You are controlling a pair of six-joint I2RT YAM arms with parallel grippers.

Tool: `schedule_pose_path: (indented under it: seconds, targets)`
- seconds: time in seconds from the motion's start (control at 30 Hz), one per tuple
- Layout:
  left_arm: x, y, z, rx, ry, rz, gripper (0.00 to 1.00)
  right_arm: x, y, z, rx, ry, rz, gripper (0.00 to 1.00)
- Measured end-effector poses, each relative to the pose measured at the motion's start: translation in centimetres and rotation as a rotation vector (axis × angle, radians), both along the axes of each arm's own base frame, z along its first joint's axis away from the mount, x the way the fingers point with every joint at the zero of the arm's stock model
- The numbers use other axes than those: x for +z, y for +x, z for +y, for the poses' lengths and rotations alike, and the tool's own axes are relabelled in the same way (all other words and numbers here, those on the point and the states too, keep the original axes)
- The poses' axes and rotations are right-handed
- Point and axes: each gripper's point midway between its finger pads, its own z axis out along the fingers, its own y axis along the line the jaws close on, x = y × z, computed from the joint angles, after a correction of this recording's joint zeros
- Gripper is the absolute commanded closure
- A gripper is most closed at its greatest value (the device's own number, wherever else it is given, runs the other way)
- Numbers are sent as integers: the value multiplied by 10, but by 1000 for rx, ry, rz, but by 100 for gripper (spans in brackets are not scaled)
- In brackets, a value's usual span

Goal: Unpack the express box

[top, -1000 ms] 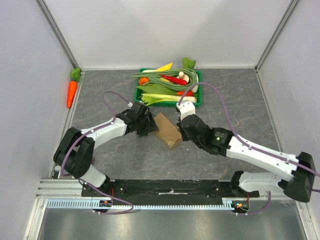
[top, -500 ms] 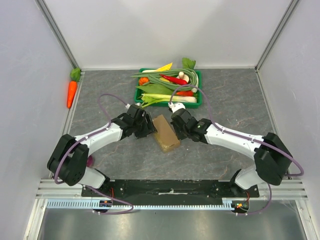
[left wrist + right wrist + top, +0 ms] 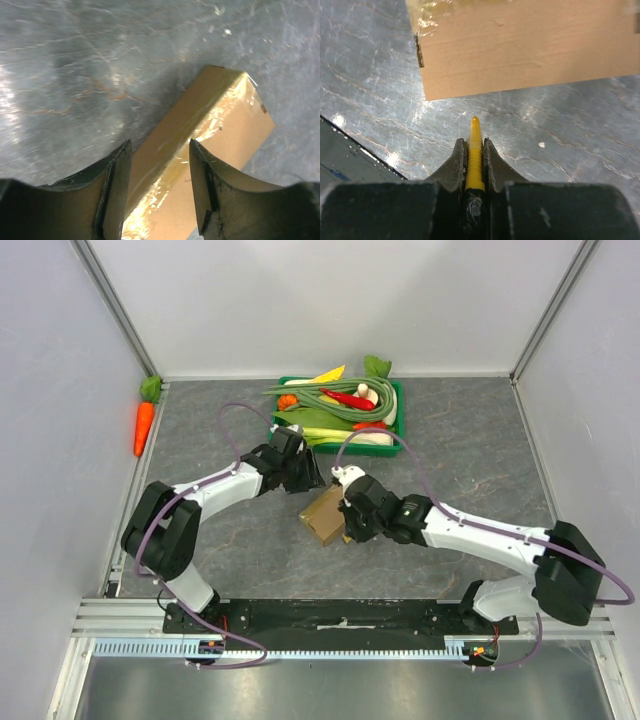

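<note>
The express box (image 3: 324, 516), a small brown carton with shiny clear tape, lies on the grey table between both arms. My left gripper (image 3: 304, 473) is open just behind it. In the left wrist view the box (image 3: 210, 135) shows between and beyond the spread fingers of the left gripper (image 3: 160, 146). My right gripper (image 3: 349, 523) sits at the box's right side. In the right wrist view the right gripper (image 3: 475, 142) is shut on a thin yellow ridged tool (image 3: 475, 150). The tool's tip points at the box (image 3: 520, 45), a short gap away from it.
A green tray (image 3: 398, 418) piled with vegetables stands right behind the left gripper. A toy carrot (image 3: 143, 422) lies by the left wall. Enclosure walls stand on three sides, and the black base rail (image 3: 340, 612) runs along the near edge.
The left gripper has drawn back from the box's left side toward the tray. The box has shifted nearer and turned. The right gripper has moved down along the box's right side.
</note>
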Motion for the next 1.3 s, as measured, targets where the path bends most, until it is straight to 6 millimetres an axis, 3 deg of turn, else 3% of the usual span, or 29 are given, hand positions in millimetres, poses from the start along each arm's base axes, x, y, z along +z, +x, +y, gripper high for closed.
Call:
schedule_pose_path:
  seconds: [0.07,0.2,0.33,0.43,0.6,0.73,0.9,1.0,1.1,1.3]
  targets:
    - [2,3,12,39,56,-18,38,8,3,-7,-36,1,-26,100]
    - [24,-1,34,96,110,-65,40,47,16,-21,-121,53,-137,100]
    - [57,-21,45,97,52,-138,45,86,37,-23,-182,90,-239,100]
    - [66,-48,46,53,-23,-171,46,99,66,-14,-211,85,-281,100]
    - [36,-102,28,-94,-72,-117,48,80,118,1,-242,42,-285,100]
    - [22,-137,0,-232,-83,-87,48,46,156,14,-246,1,-252,100]
    - [-1,-167,-35,-359,-65,-49,49,14,169,11,-239,-53,-210,100]
    - [-19,-173,-43,-352,-19,-2,51,12,172,7,-242,-60,-206,100]
    - [-30,-164,-38,-260,34,20,51,13,171,4,-247,-60,-206,100]
    - [-33,-141,-18,-78,94,15,50,18,142,-19,-239,-69,-177,100]
